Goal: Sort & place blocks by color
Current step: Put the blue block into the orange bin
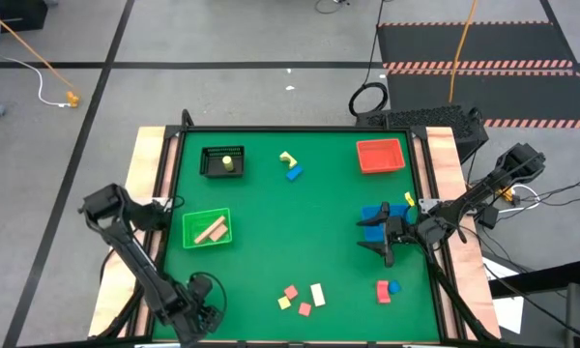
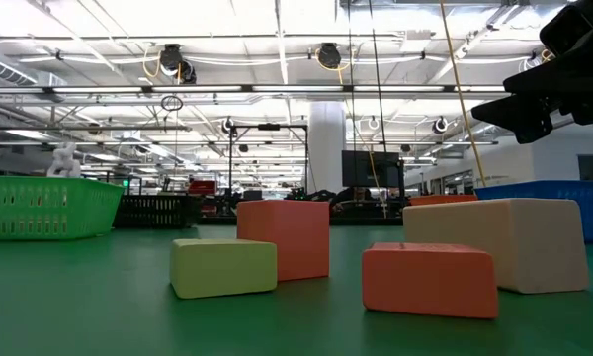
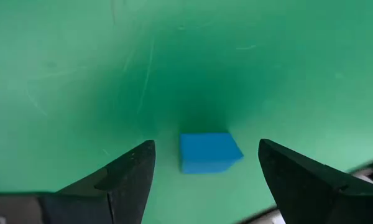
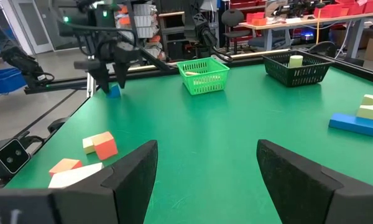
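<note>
My left gripper point(image 3: 206, 143) is open over the table's near left corner point(image 1: 199, 314). It points down, one finger on each side of a small blue block point(image 3: 208, 152) that lies flat on the green table, clear of both fingers. The right wrist view also shows that block point(image 4: 114, 91) under the left gripper. My right gripper point(image 4: 206, 144) is open and empty, hovering by the blue bin point(image 1: 375, 214) at the table's right side point(image 1: 370, 237). More blocks lie near the near edge: red point(image 2: 283, 237), yellow-green point(image 2: 223, 267), red point(image 2: 430, 280) and cream point(image 2: 494, 242).
The green bin point(image 1: 208, 228) holds tan blocks, and the black bin point(image 1: 222, 161) holds a yellow-green one. The red bin point(image 1: 380, 155) stands at the far right. A yellow and a blue block point(image 1: 291, 166) lie far centre; a red and a blue block point(image 1: 387, 289) lie near right.
</note>
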You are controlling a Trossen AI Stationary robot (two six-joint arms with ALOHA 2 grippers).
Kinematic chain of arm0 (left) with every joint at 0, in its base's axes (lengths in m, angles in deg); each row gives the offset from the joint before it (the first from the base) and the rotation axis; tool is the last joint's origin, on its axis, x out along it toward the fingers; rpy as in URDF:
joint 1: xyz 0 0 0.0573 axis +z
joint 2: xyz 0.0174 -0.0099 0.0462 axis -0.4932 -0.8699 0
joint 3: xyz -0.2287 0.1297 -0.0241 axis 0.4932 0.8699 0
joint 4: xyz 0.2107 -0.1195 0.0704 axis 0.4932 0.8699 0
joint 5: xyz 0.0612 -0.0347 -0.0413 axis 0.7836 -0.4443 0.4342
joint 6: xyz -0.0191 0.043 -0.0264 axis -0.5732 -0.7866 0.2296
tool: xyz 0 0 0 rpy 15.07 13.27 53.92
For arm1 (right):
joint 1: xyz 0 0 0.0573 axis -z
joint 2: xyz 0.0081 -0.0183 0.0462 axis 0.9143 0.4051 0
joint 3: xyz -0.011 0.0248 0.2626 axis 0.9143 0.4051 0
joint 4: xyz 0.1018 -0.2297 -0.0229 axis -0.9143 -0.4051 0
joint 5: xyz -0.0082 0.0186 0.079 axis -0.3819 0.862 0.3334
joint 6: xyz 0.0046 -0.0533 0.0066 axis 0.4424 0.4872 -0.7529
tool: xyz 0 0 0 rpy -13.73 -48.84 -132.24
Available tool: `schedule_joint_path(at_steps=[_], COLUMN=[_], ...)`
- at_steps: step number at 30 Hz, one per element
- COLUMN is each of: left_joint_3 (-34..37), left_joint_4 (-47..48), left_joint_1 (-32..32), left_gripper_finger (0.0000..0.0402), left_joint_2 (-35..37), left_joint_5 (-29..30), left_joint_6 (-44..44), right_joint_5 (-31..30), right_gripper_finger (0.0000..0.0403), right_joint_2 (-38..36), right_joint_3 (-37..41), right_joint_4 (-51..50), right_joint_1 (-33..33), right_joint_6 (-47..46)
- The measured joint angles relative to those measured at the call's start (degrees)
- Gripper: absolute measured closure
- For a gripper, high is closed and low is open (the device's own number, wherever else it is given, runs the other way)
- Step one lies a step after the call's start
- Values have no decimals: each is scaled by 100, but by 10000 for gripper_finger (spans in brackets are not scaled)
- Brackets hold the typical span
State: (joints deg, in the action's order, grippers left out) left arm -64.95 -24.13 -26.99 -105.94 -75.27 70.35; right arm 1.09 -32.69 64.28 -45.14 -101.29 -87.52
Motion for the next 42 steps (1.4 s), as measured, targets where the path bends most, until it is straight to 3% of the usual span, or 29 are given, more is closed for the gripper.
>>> schedule_joint_path(at_steps=[7, 15, 22, 30, 36, 42], left_joint_3=[0, 0, 0, 0, 0, 0], left_joint_4=[-137, -198, -210, -350, -874, -1978], left_joint_1=[-36, -38, 118, 780, 1414, 2020], left_gripper_finger=[135, 271, 269, 269, 269, 269], left_joint_2=[-195, -200, -198, -167, -167, -167], left_joint_5=[-24, -15, 226, 551, 893, 1321], left_joint_6=[-368, -612, -911, -1772, -2797, -4545], right_joint_5=[1, 2, 1, 2, 2, 0], right_gripper_finger=[135, 135, 135, 135, 135, 135], right_joint_2=[0, 0, 0, 0, 0, 0], right_joint_3=[0, 0, 0, 0, 0, 0], right_joint_4=[0, 4, 2, 2, 2, 24], right_joint_1=[-1, -2, -2, 0, 0, 0], right_joint_6=[-2, -2, -2, -2, -2, 30])
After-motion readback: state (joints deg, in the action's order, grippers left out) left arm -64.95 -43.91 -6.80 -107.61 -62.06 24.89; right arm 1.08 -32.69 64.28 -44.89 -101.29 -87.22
